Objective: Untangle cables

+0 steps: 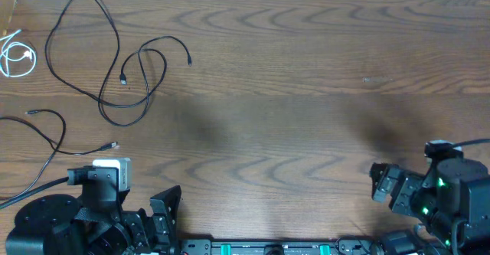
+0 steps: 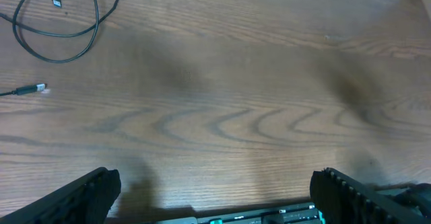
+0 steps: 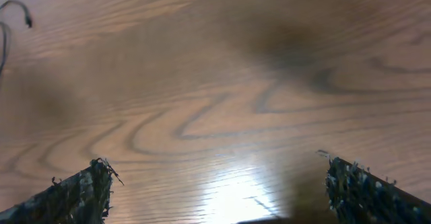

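My left end effector [image 2: 217, 177] is released. In the left wrist view its two fingers [image 2: 87, 196] stand wide apart at the bottom corners, with only bare wood grain between them. It sits low at the near left edge of the worktop [image 1: 306, 94], touching no cable.

My right end effector [image 3: 214, 162] is released as well. Its fingers [image 3: 369, 192] are spread to the two lower corners of the right wrist view, nothing is held, and the wood beneath shows a bright glare. From overhead it sits at the near right edge [image 1: 379, 181], well apart from all three cables.

The second black cable [image 1: 47, 129] lies nearest my left side. It curves along the left edge, and one small plug end [image 2: 40, 88] points out onto open wood, ahead and to the left of my left fingers.

Beyond it, in the far left part of the worktop, the long black cable [image 1: 99, 56] lies in loose loops that cross over one another. One of its plug ends sits inside the loops and the other lies just to their right. The left wrist view catches its nearest loop [image 2: 60, 46], and the right wrist view shows only a short black end at its top left corner [image 3: 20, 9].

The white cable [image 1: 17, 56] is coiled small at the far left edge, beside the long black cable's loops. I cannot tell whether they touch.
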Robot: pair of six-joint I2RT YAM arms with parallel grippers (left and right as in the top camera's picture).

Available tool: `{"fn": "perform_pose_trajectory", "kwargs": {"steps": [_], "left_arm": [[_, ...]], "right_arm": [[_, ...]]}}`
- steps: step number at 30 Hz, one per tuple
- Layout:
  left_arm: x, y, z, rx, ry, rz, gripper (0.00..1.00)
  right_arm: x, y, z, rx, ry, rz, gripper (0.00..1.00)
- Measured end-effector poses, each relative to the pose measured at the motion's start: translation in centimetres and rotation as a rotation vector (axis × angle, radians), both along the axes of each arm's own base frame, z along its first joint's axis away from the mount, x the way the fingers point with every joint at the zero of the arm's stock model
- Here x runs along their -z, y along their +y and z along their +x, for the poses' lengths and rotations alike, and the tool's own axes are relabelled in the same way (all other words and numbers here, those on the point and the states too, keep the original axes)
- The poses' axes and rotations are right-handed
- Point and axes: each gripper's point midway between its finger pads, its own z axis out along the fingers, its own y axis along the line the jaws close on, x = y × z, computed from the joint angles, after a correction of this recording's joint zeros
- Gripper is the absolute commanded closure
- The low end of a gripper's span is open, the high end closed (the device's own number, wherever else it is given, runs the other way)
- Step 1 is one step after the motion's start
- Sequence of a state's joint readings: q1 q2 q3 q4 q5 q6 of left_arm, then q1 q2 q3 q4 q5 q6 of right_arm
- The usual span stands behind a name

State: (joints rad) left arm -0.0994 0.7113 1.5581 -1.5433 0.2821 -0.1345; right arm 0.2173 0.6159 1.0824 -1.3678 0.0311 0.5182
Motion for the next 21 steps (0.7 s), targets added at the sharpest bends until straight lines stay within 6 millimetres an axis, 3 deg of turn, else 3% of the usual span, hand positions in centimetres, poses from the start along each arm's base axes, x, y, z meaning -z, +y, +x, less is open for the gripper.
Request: {"fn": "perform_pose_trajectory", "kwargs": {"steps": [10,21], "left_arm": [[0.0,0.0,0.0,0.0,0.0,0.0,0.05],[0.0,0.0,0.0,0.0,0.001,0.0,0.05]], "right_arm": [[0.1,-1.8,1.0,0.102,-0.147,-0.012,0.01],[3.3,-2.3,3.5,0.147,-0.352,0.014,0.01]]}}
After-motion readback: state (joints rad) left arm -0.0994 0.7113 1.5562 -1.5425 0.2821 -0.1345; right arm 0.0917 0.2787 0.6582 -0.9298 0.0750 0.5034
